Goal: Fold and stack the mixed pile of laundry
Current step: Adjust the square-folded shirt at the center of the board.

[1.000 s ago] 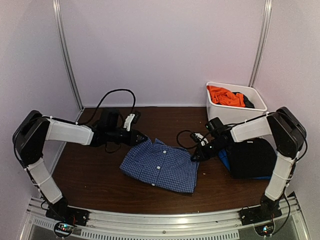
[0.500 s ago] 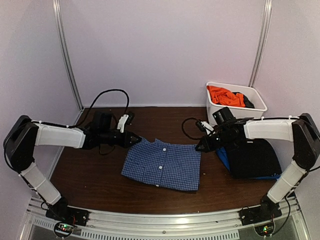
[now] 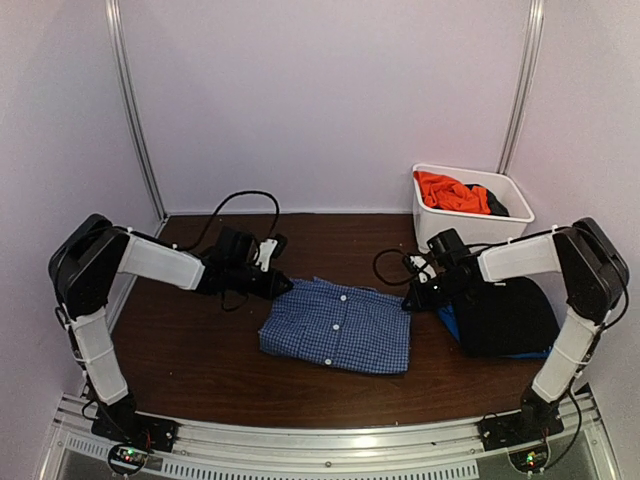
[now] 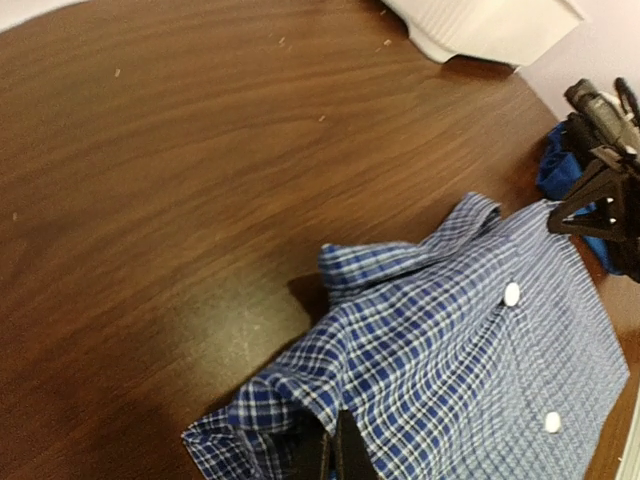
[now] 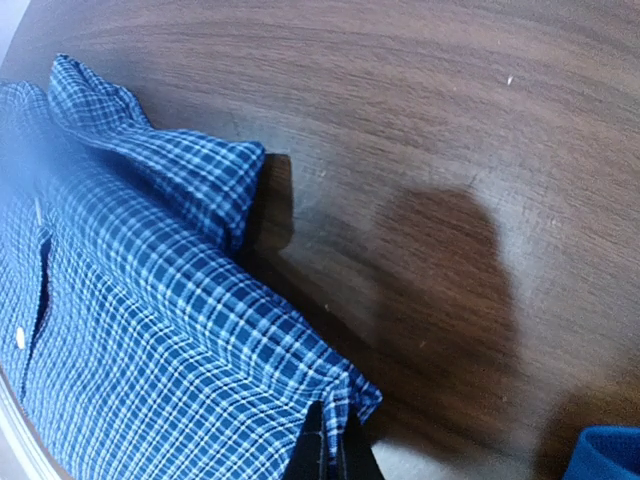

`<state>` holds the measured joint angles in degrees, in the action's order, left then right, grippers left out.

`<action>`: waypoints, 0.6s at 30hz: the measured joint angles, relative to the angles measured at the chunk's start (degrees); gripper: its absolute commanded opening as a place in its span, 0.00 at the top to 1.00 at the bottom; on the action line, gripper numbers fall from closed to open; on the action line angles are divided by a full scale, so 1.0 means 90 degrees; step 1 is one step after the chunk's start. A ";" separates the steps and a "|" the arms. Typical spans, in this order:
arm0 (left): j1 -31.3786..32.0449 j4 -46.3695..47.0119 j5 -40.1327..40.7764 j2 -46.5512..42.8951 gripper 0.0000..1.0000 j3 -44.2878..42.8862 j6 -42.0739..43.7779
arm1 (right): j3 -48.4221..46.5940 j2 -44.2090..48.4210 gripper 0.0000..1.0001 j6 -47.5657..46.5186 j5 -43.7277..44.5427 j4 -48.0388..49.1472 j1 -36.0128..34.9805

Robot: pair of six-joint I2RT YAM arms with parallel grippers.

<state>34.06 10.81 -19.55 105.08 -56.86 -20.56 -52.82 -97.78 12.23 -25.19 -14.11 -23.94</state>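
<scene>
Left fingers: I had them pressed together on the blue-and-white checked shirt, pinching the cloth at its far left corner, left of the collar.
Right fingers: I had them pinched shut on the shirt's far right corner, with the hem bunched between them.
Checked shirt: it lay folded in the middle of the brown table, white buttons facing up and collar toward the far side, spanning the space between my two sets of fingers.
Black garment: it lay flat on the table to the right of the shirt, near it and below my right arm.
Blue piece: it showed from under the black garment along that garment's left and near edges.
White tub: it stood upright at the far right of the table.
Orange T-shirt: it lay crumpled inside the tub toward its left side.
Black piece: it sat in the tub just right of the orange T-shirt.
</scene>
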 measured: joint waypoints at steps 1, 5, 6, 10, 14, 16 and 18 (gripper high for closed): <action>-0.0007 0.0039 0.0092 0.0211 1.00 -0.0007 -0.0036 | -0.0029 -0.0175 1.00 0.0015 -0.0002 0.0107 0.0010; -0.0073 0.0148 0.0255 0.0646 1.00 0.0087 -0.0199 | -0.0189 -0.0595 1.00 0.0046 -0.0051 0.0464 0.0007; -0.0097 0.0187 0.0265 0.0665 1.00 0.0138 -0.0221 | -0.0228 -0.0636 1.00 0.0046 -0.0053 0.0551 0.0007; -0.0136 0.0493 0.0172 0.0641 1.00 0.0340 -0.0277 | -0.0245 -0.0653 1.00 0.0044 -0.0058 0.0648 0.0007; -0.0138 0.0549 0.0080 0.0187 1.00 0.0678 -0.0306 | -0.0245 -0.0376 1.00 0.0017 -0.0143 0.0527 0.0007; -0.0141 0.0505 0.0085 -0.0250 1.00 0.0826 -0.0328 | -0.0255 -0.0087 1.00 -0.0010 -0.0209 0.0401 0.0007; -0.0143 0.0498 0.0146 -0.0738 1.00 0.0911 -0.0333 | -0.0350 0.0197 1.00 -0.0036 -0.0270 0.0257 0.0007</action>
<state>32.77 15.29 -18.24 98.43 -48.66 -23.55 -55.96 -96.01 11.90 -27.62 -11.79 -23.88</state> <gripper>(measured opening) 0.008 0.010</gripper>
